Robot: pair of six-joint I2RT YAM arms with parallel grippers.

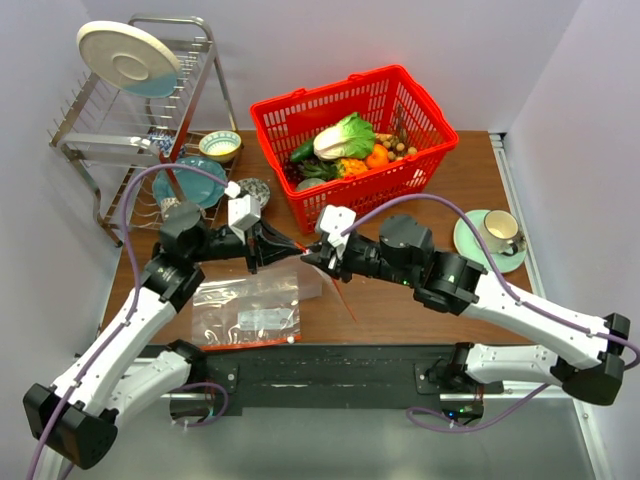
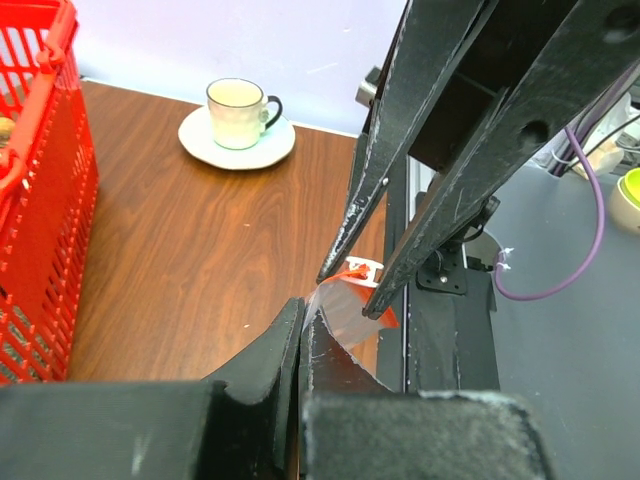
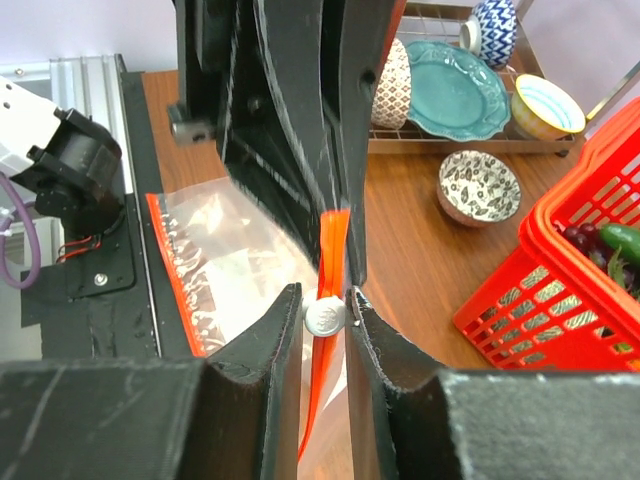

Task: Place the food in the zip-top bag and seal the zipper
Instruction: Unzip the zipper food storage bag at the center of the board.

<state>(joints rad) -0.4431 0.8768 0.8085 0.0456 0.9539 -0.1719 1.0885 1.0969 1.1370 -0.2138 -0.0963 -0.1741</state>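
Observation:
My left gripper is shut on a clear corner of a zip-top bag, held up above the table. My right gripper faces it, shut on the small white tab of the red-orange zipper. The strip hangs down from the jaws. A second, similar bag lies flat on the table below. The napa cabbage, cucumber and brown nuts lie in the red basket.
A dish rack with a white plate, a teal plate and bowls stands at the back left. A cup on a green saucer sits at the right. A black mat runs along the near edge. The basket also holds an orange and grapes.

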